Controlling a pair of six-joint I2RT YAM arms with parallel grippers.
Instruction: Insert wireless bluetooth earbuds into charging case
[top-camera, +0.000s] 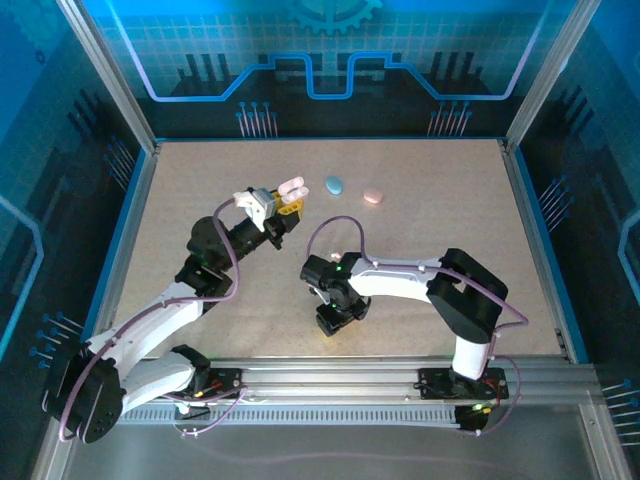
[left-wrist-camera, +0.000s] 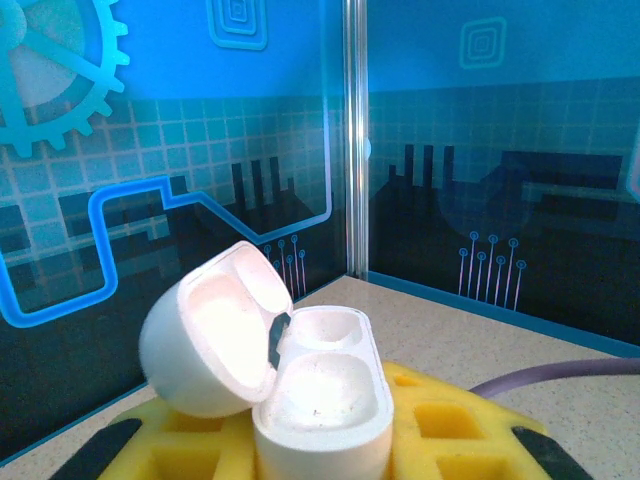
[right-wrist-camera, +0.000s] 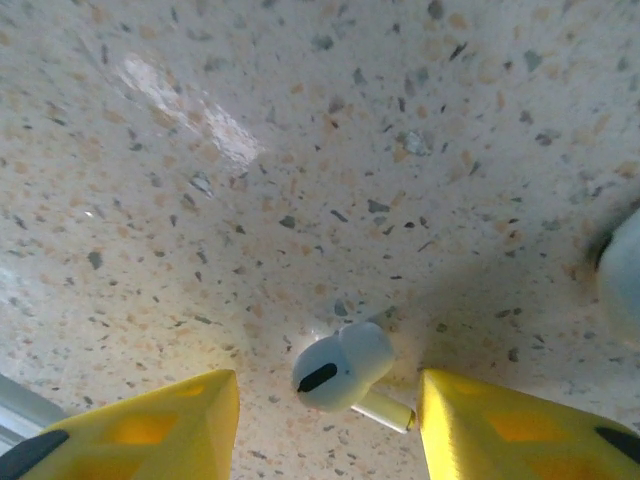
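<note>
1. From above, the left claw (top-camera: 283, 203) is raised over the far half of the table (top-camera: 180, 230), left of the middle. It is clamped on a white case (top-camera: 293, 187) whose lid stands open.
2. Just to the right of that case, a blue case (top-camera: 334, 185) lies on the table near the middle of the far edge. A pink case (top-camera: 373, 195) lies a little further right. The two are apart and both are shut.
3. The right claw (top-camera: 330, 322) points down at the table close to the middle of the near edge, well apart from all three cases. From this height I cannot tell how its fingers stand or what lies under them.
4. At the left wrist, the left claw (left-wrist-camera: 310, 425) grasps the white case (left-wrist-camera: 320, 400) between its yellow fingers (left-wrist-camera: 450, 430). The base sits upright with two hollow wells facing up, both without earbuds. The lid (left-wrist-camera: 205, 340) is swung back to the left on its hinge. A purple cable (left-wrist-camera: 560, 375) runs over the table at the right.
5. At the right wrist, the right claw (right-wrist-camera: 325, 378) is released, its yellow fingers (right-wrist-camera: 150, 430) partly open just above the table (right-wrist-camera: 300, 150).
6. One white earbud (right-wrist-camera: 345, 368) lies on the table between them, its stem pointing toward the right finger. Neither finger grips it.
7. A pale rounded thing (right-wrist-camera: 625, 280) shows at the right edge, cut off; I cannot tell what it is.
</note>
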